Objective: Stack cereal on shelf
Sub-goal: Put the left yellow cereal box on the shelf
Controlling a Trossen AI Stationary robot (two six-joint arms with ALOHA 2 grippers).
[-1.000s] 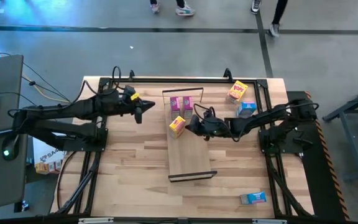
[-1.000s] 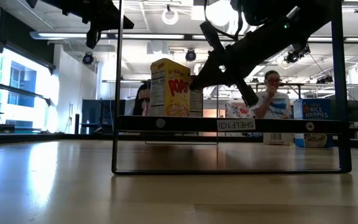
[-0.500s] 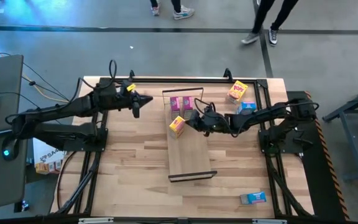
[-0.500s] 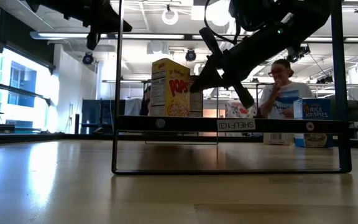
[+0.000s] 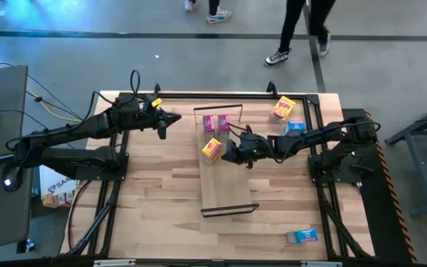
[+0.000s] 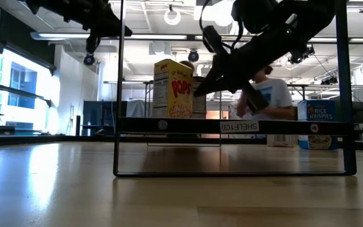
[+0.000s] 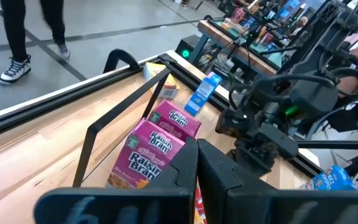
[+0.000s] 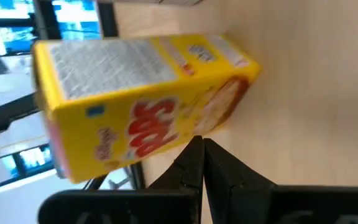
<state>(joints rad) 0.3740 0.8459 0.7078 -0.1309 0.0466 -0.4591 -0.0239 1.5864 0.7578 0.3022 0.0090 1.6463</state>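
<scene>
On the shelf (image 5: 227,189), whose front edge reads "SHELF-103" mirrored in the low view, a yellow "POPS" box (image 5: 211,150) stands upright beside two pink "Raisin Bran" boxes (image 5: 215,123) at the far end. The right hand (image 5: 228,153), fingers pressed together and empty, hovers just beside the "POPS" box over the shelf; the left hand (image 5: 162,127), also closed and empty, hangs above the tabletop (image 5: 154,193) left of the shelf. A second yellow box (image 5: 283,108) and a blue "Rice Krispies" box (image 5: 294,128) stand right of the shelf, and another blue box (image 5: 302,236) lies near the tabletop's front right corner.
</scene>
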